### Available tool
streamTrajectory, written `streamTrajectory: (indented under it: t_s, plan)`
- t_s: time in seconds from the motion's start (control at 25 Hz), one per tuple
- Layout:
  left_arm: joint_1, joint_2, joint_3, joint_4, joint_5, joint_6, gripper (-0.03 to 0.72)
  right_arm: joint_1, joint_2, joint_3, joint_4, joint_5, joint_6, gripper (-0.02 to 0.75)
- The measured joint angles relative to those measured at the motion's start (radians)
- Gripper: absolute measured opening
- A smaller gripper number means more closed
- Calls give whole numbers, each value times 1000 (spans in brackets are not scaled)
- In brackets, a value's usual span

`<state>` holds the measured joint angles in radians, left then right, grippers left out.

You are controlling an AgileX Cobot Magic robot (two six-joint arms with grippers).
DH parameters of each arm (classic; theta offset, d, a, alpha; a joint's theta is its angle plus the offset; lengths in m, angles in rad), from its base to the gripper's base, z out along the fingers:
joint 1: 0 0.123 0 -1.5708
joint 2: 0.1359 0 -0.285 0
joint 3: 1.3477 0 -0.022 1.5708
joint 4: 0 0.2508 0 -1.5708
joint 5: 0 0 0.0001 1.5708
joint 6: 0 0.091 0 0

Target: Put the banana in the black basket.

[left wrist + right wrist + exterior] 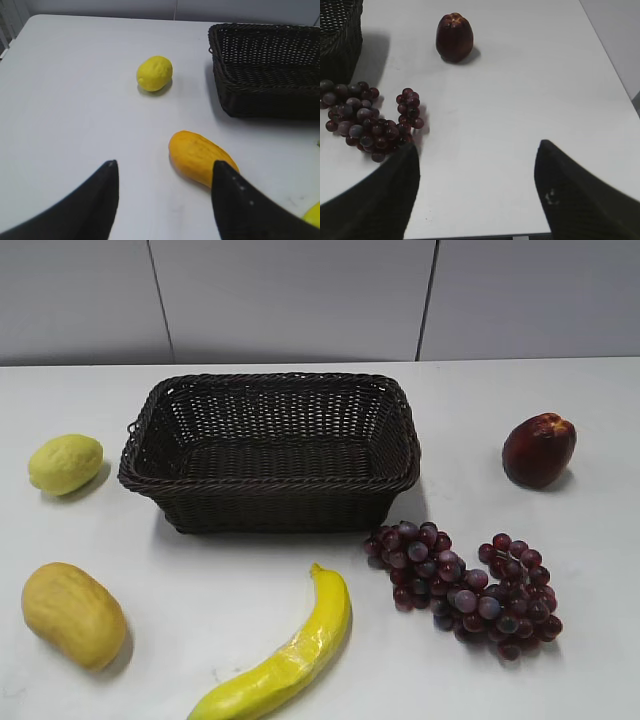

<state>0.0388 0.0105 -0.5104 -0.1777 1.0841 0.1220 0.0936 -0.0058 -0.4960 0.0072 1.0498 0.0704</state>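
The banana (290,655), long, curved and bright yellow, lies on the white table in front of the black basket (270,502). A sliver of the banana shows at the right edge of the left wrist view (313,216). The basket is empty and also shows in the left wrist view (265,95) and at the top left of the right wrist view (340,40). My left gripper (164,167) is open and empty above the table, near the mango. My right gripper (477,150) is open and empty over the table's front right. Neither gripper shows in the exterior view.
A yellow-orange mango (72,615) (200,158) lies front left. A pale lemon (65,463) (154,73) sits left of the basket. Purple grapes (465,585) (367,120) lie right of the banana. A dark red apple (539,449) (454,37) sits at the right.
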Motion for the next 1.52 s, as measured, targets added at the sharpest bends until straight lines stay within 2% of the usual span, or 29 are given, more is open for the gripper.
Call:
streamTrajectory:
  t_s: [0.4, 0.68, 0.8, 0.96, 1.36, 1.52]
  plan:
    - [-3, 364, -134, -66, -60, 23, 590, 0, 0, 0, 0, 0, 0, 572]
    - [-79, 618, -219, -115, -109, 51, 585, 0, 0, 0, 0, 0, 0, 572]
    - [-132, 725, -245, -135, -122, 66, 582, 0, 0, 0, 0, 0, 0, 572]
    - [-245, 853, -271, -152, -154, 72, 582, 0, 0, 0, 0, 0, 0, 572]
    - [-622, 1104, -278, -201, -313, 55, 581, 0, 0, 0, 0, 0, 0, 572]
    - [-734, 1219, -292, -205, -326, 34, 581, 0, 0, 0, 0, 0, 0, 572]
